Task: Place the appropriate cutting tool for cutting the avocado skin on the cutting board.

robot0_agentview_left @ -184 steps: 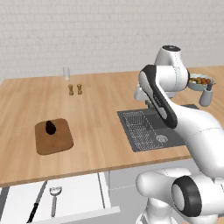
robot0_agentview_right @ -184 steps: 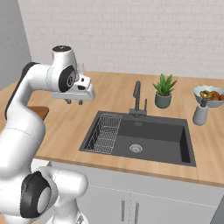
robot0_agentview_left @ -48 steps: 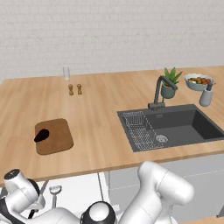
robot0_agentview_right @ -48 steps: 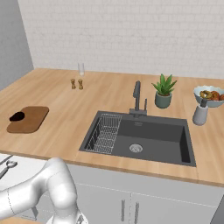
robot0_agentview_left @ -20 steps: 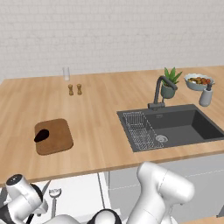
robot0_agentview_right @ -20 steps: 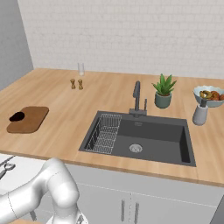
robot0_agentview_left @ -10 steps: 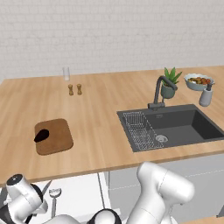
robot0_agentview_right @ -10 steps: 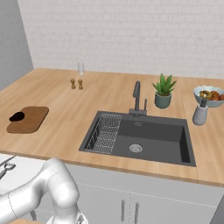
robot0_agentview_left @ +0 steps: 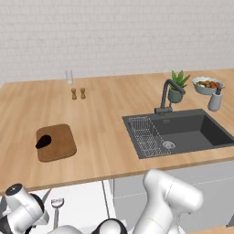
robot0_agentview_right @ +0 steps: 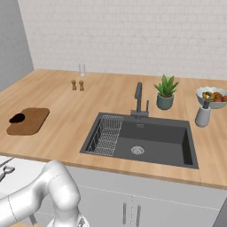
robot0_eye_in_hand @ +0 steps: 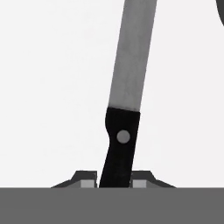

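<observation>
Knife [robot0_eye_in_hand: 124, 109]: you see a slim black riveted handle and narrow matte grey blade lying on a plain white drawer floor, handle pinched between the closed end effector [robot0_eye_in_hand: 114, 183] fingertips.

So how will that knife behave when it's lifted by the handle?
The knife looks rigid, so it probably won't flex. The tool grips the handle's end, so the long steel blade may droop or pivot. The smooth black handle could slip slightly.
</observation>
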You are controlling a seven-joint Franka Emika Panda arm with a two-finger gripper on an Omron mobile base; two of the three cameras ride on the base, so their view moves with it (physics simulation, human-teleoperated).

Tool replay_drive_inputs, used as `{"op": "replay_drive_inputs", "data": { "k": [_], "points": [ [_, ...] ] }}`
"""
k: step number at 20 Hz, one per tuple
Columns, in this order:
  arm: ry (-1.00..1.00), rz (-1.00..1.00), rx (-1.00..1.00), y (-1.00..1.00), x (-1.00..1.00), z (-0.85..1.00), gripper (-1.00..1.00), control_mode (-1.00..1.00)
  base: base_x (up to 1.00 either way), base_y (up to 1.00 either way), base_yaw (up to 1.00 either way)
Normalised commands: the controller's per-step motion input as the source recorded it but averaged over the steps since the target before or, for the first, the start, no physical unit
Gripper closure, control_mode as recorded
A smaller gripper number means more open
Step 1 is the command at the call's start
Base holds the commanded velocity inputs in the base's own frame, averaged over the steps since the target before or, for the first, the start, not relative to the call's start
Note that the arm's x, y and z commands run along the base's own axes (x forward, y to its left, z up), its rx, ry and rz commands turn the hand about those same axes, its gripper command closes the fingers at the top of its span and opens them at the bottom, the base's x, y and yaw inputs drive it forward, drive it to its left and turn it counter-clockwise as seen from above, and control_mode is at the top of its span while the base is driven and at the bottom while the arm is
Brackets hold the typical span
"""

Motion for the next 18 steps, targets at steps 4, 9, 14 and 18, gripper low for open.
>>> {"op": "replay_drive_inputs", "data": {
  "k": [4,9,14,18],
  "points": [
    [0.00,0.00,0.00,-0.01,-0.11,0.04,1.00,-1.00,0.00,0.00,0.00],
    [0.00,0.00,0.01,-0.01,-0.01,0.30,1.00,-1.00,0.00,0.00,0.00],
    [0.00,-0.02,0.03,0.00,0.00,0.37,1.00,-1.00,0.00,0.00,0.00],
    [0.03,-0.09,0.05,-0.02,-0.13,0.25,1.00,-1.00,0.00,0.00,0.00]
  ]
}}
